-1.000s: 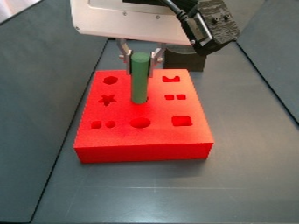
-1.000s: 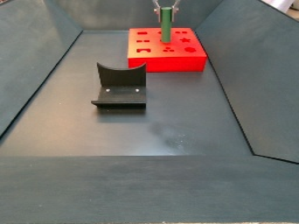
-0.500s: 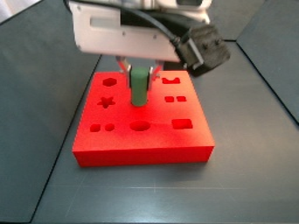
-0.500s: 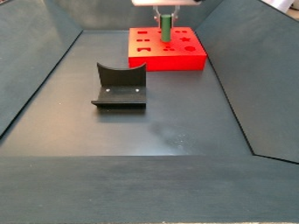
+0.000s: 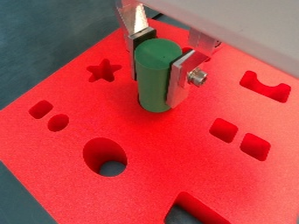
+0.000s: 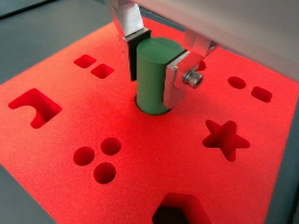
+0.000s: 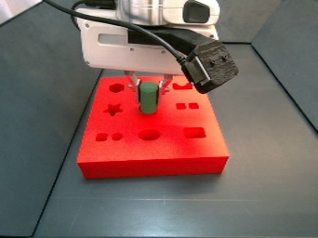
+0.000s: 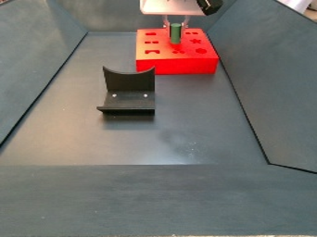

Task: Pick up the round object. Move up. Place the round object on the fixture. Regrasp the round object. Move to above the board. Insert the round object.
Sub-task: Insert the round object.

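Fingers (image 5: 160, 59) of mine are clenched on the round object (image 5: 153, 77), one silver plate on each side of its upper half, so the green peg hangs upright and cannot tilt while it goes down. In both wrist views its lower end meets the board (image 5: 140, 166) at a round recess near the middle of the slab; it seems to have entered the hole, though I cannot tell how deep. I judge this to be the insertion, nearly finished: what remains is to press straight down, then let go.

Around the peg the red surface shows its other recesses: a star (image 6: 225, 138), small squares, a trio of dots, a larger circle (image 5: 105, 157). None of these should matter if I keep vertical; a slant could jam the peg against the hole's rim.

Farther off, a side view shows my gripper (image 7: 149, 85) low over the board's centre, with the peg (image 7: 148, 97) reaching down to the slab. Another side view shows the fixture (image 8: 125, 91) standing well apart on the dark floor, its notch empty, its part in the regrasp apparently done.
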